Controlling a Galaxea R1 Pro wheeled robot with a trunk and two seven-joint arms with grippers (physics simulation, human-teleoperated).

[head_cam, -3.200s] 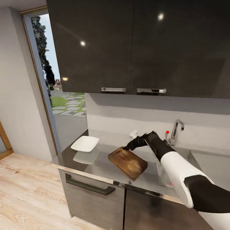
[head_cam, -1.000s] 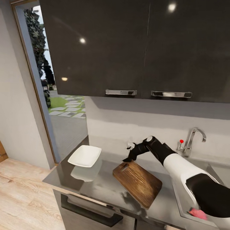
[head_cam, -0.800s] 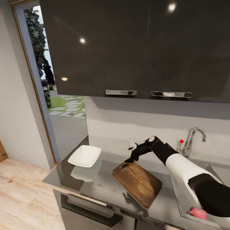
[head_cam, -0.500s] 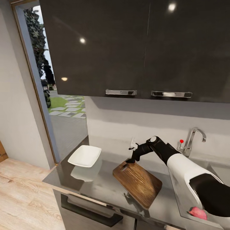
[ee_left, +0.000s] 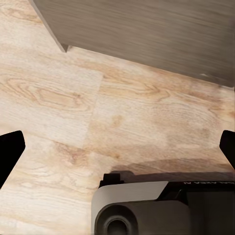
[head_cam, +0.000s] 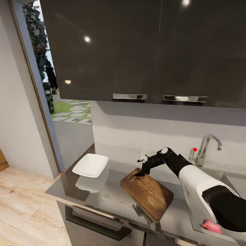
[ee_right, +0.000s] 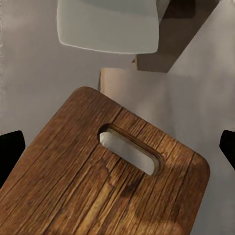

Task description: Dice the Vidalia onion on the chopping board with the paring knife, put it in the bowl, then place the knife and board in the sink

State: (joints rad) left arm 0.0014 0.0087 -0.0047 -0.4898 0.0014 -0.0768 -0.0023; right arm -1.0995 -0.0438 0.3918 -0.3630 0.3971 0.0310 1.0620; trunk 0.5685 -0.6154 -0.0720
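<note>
The right gripper [head_cam: 140,173] hangs over the far, handle-hole end of the board [head_cam: 147,192], tilted down toward it. In the right wrist view its dark fingertips [ee_right: 11,147] sit at both side edges of the picture, so the fingers are spread wide with nothing between them but the board [ee_right: 98,181] below and its slot-shaped hole [ee_right: 129,150].

The board lies flat on the countertop [head_cam: 102,194], turned at an angle, its near corner close to the counter's front edge. The bowl [head_cam: 90,165] stands on the counter to the left of the board, apart from it; the wrist view shows it [ee_right: 107,24] beyond the board's holed end.

The sink [head_cam: 191,208] is to the right of the board, largely covered by the right arm. The onion [head_cam: 211,226] lies in its near part. The tap [head_cam: 206,147] with its red knob [head_cam: 194,149] stands at the far side.

The left gripper [ee_left: 117,152] points at a light wood floor [ee_left: 98,112]; its fingertips [ee_left: 10,149] also sit at the picture's edges, spread and empty. Small lettering on the arm body there is partly visible but too small to read.
</note>
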